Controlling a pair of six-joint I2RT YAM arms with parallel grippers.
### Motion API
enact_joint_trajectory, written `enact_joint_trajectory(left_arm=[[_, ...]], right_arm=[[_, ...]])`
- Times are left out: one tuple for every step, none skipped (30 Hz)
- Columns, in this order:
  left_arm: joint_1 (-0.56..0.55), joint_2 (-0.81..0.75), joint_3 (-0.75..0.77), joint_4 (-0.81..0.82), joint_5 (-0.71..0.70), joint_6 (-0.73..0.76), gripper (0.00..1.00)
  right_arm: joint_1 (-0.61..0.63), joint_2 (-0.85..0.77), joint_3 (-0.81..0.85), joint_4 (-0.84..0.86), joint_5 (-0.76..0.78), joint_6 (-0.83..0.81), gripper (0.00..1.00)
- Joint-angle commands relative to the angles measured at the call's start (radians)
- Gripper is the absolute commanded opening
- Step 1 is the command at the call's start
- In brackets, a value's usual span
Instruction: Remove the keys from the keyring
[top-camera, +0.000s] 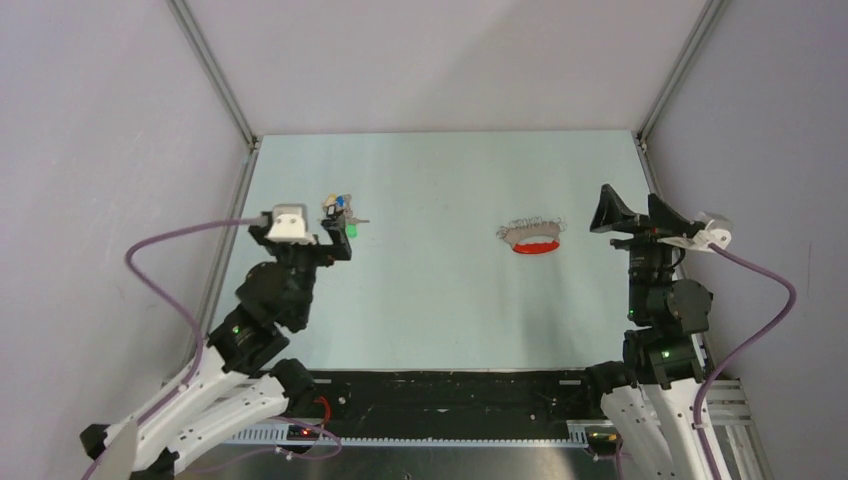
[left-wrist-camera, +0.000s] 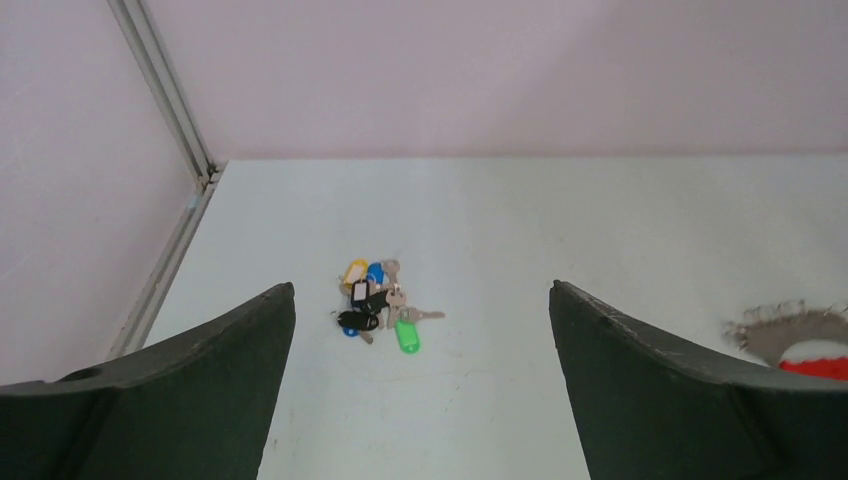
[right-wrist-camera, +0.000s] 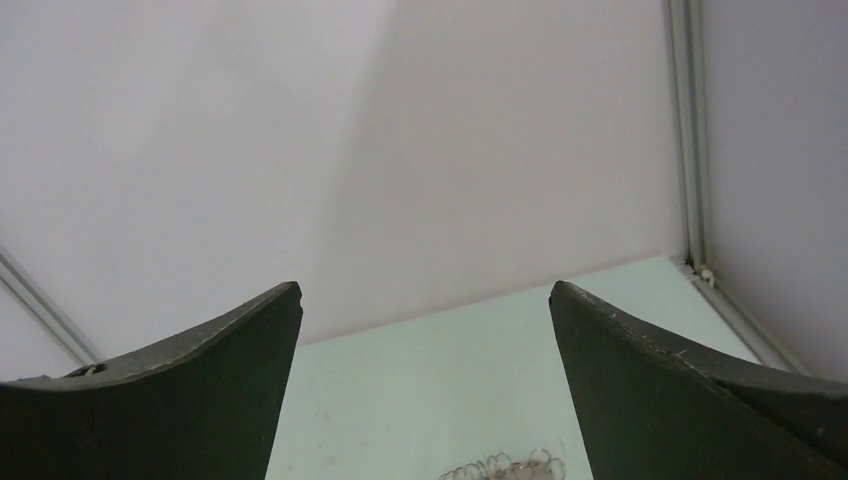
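Observation:
A small pile of keys (top-camera: 341, 211) with yellow, blue, black and green tags lies on the table at the far left. It also shows in the left wrist view (left-wrist-camera: 378, 305), ahead of my open, empty left gripper (left-wrist-camera: 422, 286), which hovers just short of it (top-camera: 338, 240). The red keyring (top-camera: 535, 247), strung with a row of silver wire rings (top-camera: 531, 231), lies right of centre, apart from the pile. It shows at the right edge of the left wrist view (left-wrist-camera: 815, 358). My right gripper (top-camera: 632, 212) is open and empty, raised to the right of the keyring. Only the wire rings (right-wrist-camera: 505, 468) show below it (right-wrist-camera: 425, 286).
Pale walls with metal corner posts (top-camera: 212, 72) close in the table on three sides. The left table edge rail (left-wrist-camera: 165, 270) runs well to the left of the key pile. The arm bases and a black strip (top-camera: 450, 390) lie along the near edge.

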Motion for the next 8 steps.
enact_joint_trajectory(left_arm=[[-0.002,-0.096,-0.061,0.138,-0.002,0.027,1.00],[-0.003,-0.102,-0.060,0.148,-0.023,0.017,1.00],[-0.003,-0.113,-0.057,0.149,-0.033,0.002,1.00],[-0.003,-0.117,-0.054,0.152,-0.043,-0.004,1.00],[-0.003,-0.124,-0.055,0.155,-0.041,0.000,1.00],[-0.003,-0.124,-0.061,0.162,-0.024,0.008,1.00],[-0.003,-0.123,-0.061,0.163,-0.014,0.017,1.00],[-0.003,-0.122,-0.060,0.163,-0.015,0.018,1.00]], right_arm=[[-0.003,-0.011,0.020,-0.069,0.016,-0.080,1.00],[-0.003,-0.012,0.020,-0.073,0.020,-0.089,0.99],[-0.002,-0.015,0.020,-0.076,0.021,-0.091,0.99],[-0.002,-0.017,0.020,-0.077,0.021,-0.093,0.99],[-0.003,-0.020,0.021,-0.078,0.020,-0.094,0.99],[-0.003,-0.020,0.021,-0.079,0.017,-0.093,0.99],[-0.003,-0.021,0.020,-0.078,0.015,-0.092,0.99],[-0.003,-0.021,0.021,-0.079,0.015,-0.092,0.99]])
